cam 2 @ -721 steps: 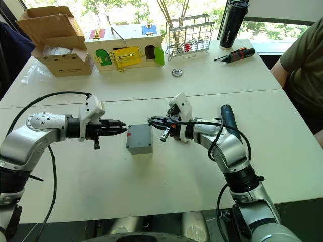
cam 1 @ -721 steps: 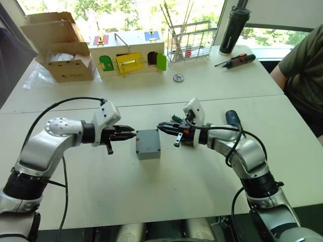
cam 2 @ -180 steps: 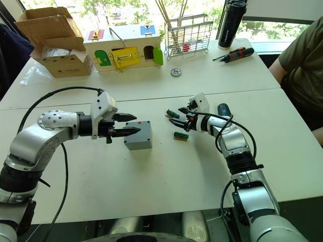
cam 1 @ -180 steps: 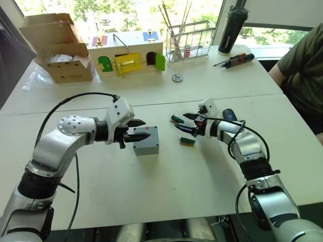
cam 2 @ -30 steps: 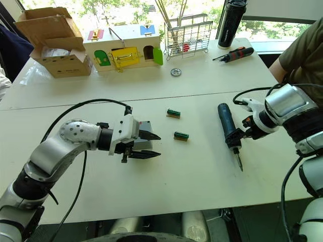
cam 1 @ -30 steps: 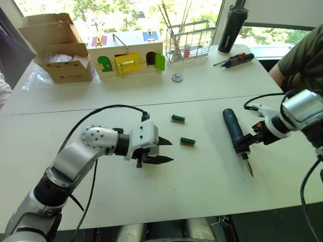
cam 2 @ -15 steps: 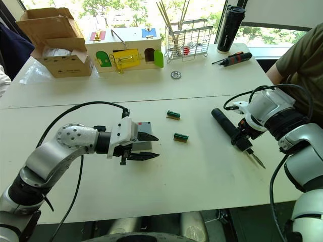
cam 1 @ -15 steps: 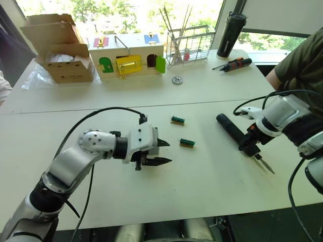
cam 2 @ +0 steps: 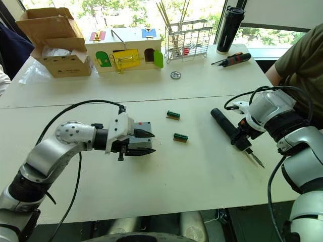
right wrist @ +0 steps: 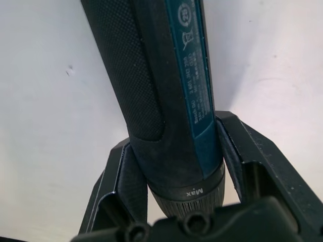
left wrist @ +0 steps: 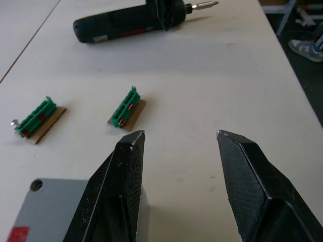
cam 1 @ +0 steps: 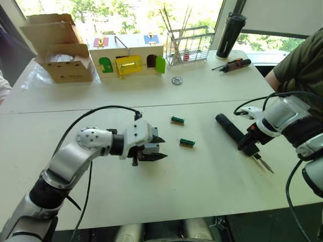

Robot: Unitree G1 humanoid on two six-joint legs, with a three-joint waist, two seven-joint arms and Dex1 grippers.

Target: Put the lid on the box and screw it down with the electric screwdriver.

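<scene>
Grey plastic marks the box point(cam 2: 142, 130), which sits on the white table point(cam 2: 166, 176) left of centre with the lid point(left wrist: 43, 212) closed on top of it, a red dot at one corner. The left gripper point(cam 2: 145, 142) is held wide apart above the box, both fingers clear of the box and nothing gripped. Two small green connector blocks point(cam 2: 180, 136) are seen just right of the box, apart from each other. Farther right, the electric screwdriver point(cam 2: 224, 126) is clamped near its bit end by the right gripper point(cam 2: 242, 138), its metal bit pointing toward the table's near edge.
</scene>
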